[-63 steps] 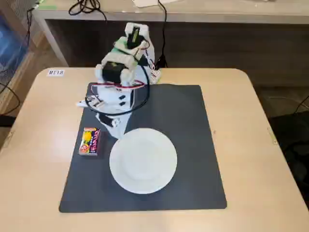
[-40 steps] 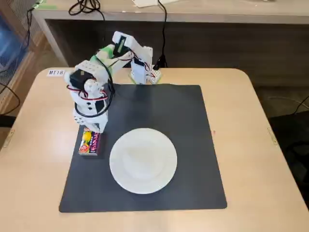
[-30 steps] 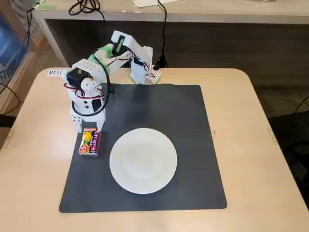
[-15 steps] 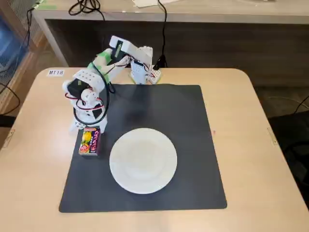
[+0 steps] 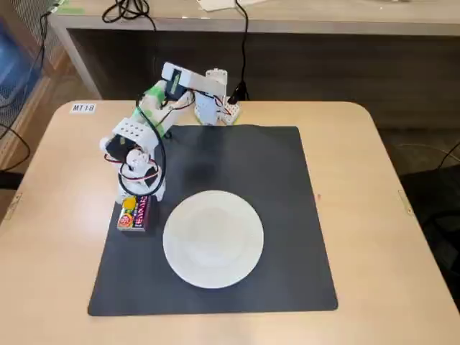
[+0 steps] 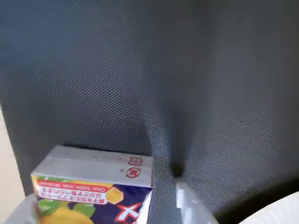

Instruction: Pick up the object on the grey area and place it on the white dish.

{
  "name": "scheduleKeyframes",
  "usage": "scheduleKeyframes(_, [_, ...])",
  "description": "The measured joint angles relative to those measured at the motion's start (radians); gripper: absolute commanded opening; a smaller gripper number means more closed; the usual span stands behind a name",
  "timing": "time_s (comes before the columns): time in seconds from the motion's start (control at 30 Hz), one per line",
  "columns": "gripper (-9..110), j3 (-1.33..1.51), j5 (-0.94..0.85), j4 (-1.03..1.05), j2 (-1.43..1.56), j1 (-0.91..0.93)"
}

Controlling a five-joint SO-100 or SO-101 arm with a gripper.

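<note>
The object, a small dark purple packet (image 5: pixel 135 214) with a yellow picture, lies on the grey mat (image 5: pixel 273 187) near its left edge, just left of the white dish (image 5: pixel 213 238). My gripper (image 5: pixel 138 201) is lowered right over the packet's far end. In the wrist view the packet (image 6: pixel 93 186) sits at the bottom left between my two fingers, and one white fingertip (image 6: pixel 189 205) stands a little apart from its right side. My gripper (image 6: pixel 107 207) is open around the packet, which rests flat on the mat (image 6: pixel 187 70). The dish's rim (image 6: pixel 280 212) shows at the bottom right.
The mat lies on a beige tabletop (image 5: pixel 388 215). The arm's base (image 5: pixel 215 104) stands at the mat's far edge with cables running back from it. A small label (image 5: pixel 83 108) is stuck at the table's far left corner. A wooden bench (image 5: pixel 287 21) stands behind the table.
</note>
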Motion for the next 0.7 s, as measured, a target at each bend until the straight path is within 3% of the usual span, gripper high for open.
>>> scheduleKeyframes(0.3, [16, -0.072, 0.038, -0.002, -0.037, 0.015])
scheduleKeyframes(0.7, [13, -0.129, 0.035, 0.009, -0.055, 0.015])
